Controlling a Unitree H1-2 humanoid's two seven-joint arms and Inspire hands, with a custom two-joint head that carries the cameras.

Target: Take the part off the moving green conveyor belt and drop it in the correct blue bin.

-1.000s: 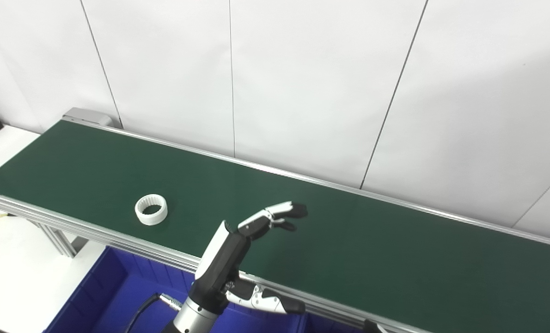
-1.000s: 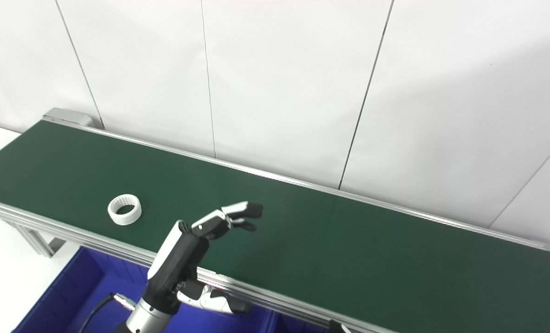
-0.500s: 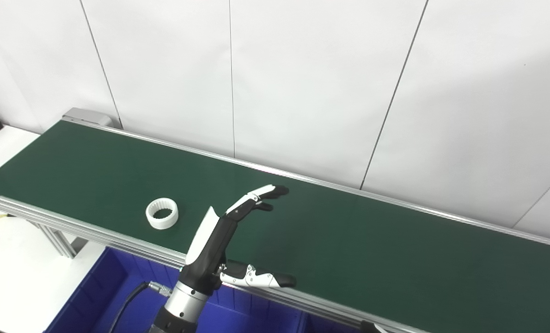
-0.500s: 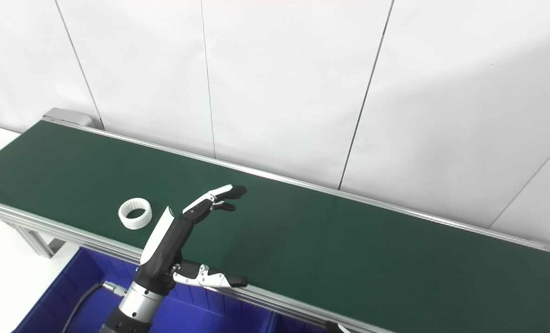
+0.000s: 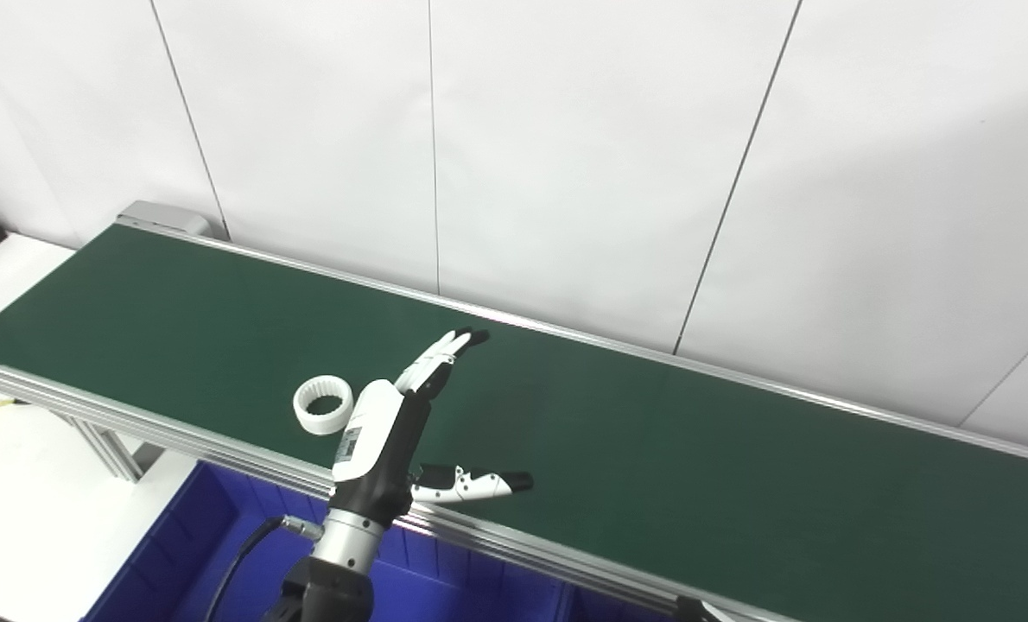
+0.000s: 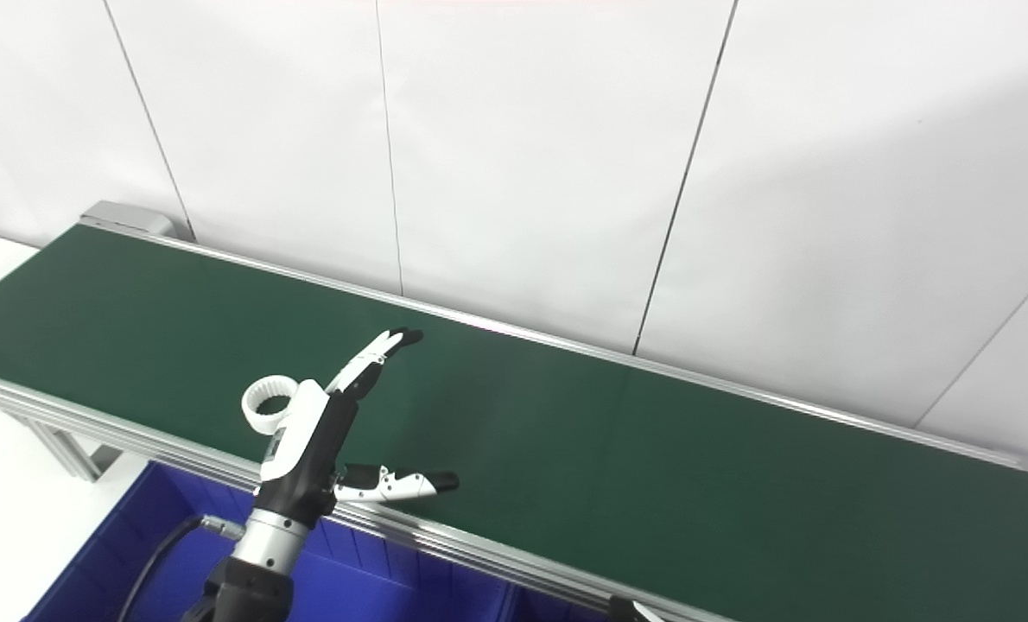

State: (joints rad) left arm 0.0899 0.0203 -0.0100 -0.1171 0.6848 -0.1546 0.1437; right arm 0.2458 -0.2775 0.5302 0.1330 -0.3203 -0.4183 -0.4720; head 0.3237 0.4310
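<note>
The white ring part (image 5: pixel 324 404) lies flat on the green conveyor belt (image 5: pixel 652 432), near its front rail and not yet grasped. The left hand (image 5: pixel 393 423) stands just beside it on the right, spread wide, fingers (image 5: pixel 445 354) extended over the belt, thumb apart, holding nothing. The blue bin (image 5: pixel 194 544) sits below the rail (contents not visible). Remaining, by judgement: grasp, lift, drop. The right hand is barely in view; its state cannot be told.
</note>
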